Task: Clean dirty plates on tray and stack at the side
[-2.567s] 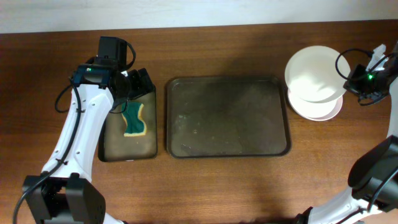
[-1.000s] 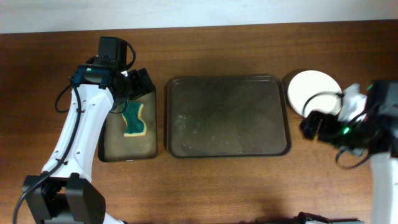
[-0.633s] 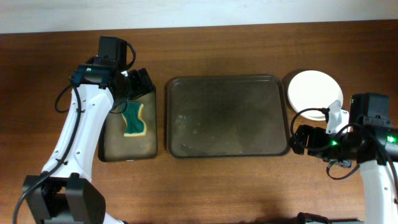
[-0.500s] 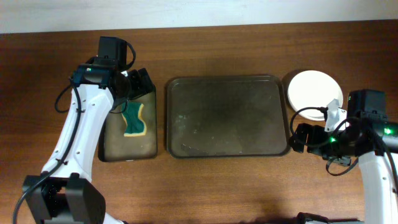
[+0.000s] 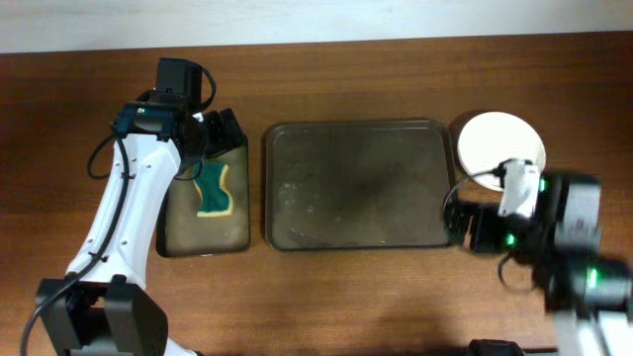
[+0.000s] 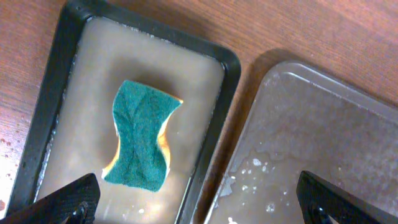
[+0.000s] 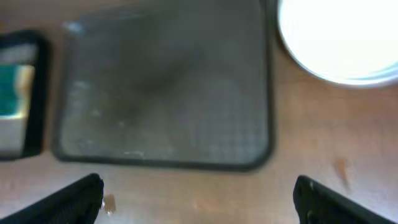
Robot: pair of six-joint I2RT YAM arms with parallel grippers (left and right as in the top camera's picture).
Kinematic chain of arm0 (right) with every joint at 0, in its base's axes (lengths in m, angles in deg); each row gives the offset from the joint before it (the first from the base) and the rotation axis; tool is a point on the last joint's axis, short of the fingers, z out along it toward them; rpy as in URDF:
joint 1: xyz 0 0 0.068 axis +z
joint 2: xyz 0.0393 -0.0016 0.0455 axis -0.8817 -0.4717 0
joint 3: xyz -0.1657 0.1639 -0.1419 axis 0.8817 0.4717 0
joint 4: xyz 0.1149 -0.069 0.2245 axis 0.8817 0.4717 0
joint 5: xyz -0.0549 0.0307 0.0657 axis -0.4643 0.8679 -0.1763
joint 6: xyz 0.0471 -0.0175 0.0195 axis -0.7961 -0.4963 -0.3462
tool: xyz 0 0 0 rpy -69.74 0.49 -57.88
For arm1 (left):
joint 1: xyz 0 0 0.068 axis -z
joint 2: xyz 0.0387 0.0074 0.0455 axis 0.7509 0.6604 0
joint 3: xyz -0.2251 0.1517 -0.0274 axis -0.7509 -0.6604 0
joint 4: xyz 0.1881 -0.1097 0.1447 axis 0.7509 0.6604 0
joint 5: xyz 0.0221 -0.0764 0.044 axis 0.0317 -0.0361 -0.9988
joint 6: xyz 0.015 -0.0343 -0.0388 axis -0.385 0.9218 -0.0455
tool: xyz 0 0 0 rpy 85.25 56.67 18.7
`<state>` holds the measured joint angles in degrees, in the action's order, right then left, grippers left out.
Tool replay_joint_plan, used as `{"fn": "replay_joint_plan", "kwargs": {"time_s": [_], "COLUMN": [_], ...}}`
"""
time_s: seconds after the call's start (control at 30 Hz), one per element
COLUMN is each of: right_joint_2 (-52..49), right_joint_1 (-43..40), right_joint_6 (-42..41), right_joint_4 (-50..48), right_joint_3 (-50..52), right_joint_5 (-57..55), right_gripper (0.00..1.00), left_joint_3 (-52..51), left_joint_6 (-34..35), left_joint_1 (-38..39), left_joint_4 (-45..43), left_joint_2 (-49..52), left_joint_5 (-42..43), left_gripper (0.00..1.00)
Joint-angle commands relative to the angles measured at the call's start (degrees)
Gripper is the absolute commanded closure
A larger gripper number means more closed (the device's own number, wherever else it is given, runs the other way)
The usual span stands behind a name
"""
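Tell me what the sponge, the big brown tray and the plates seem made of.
Sponge: fuzzy green scouring layer on yellow foam, seen at its edge. Tray: likely plastic, dull brown textured surface, wet with droplets. Plates: smooth white, ceramic or melamine, unclear which.

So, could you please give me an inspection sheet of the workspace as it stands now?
Surface: brown wooden table.
Job's things: tray holds no plates, droplets on it; plates stacked on the table to its right, count unclear.
Clutter: green sponge in cloudy water in the small black tray.
Grippers: left gripper open over the small black tray; right gripper open, holding nothing.
Cables: black cables loop along both arms.
Surroundings: pale wall behind.
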<state>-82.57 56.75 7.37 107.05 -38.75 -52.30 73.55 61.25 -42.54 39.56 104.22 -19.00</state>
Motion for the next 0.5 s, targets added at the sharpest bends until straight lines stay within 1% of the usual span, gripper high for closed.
{"fn": "replay_joint_plan", "kwargs": {"time_s": [0.0,0.07,0.17,0.33,0.37,0.47], "right_joint_2": [13.05,20.09,27.39,37.81,41.13,45.68], "right_joint_1": [4.57,6.54,7.13,7.13,7.13,7.13], "right_joint_6": [0.57,0.57,0.55,0.55,0.55,0.52], "right_joint_4": [-8.68,-13.75,-19.08,-24.92,-26.36,-29.83], "right_joint_3": [8.96,14.95,22.03,31.76,34.71,38.84], "right_joint_5": [0.72,0.70,0.72,1.40,1.81,2.27], "right_gripper": [0.02,0.01,0.02,0.02,0.02,0.02], "left_joint_3": [0.46,0.46,0.46,0.46,0.46,0.46], "left_joint_6": [-0.74,-0.74,-0.74,-0.74,-0.74,-0.74], "left_joint_1": [-0.02,-0.02,-0.02,-0.02,-0.02,-0.02], "left_joint_4": [0.09,0.09,0.09,0.09,0.09,0.07], "left_joint_2": [0.17,0.17,0.17,0.17,0.17,0.17], "left_joint_5": [0.42,0.42,0.42,0.42,0.42,0.42], "left_gripper": [0.01,0.01,0.01,0.01,0.01,0.01]}}
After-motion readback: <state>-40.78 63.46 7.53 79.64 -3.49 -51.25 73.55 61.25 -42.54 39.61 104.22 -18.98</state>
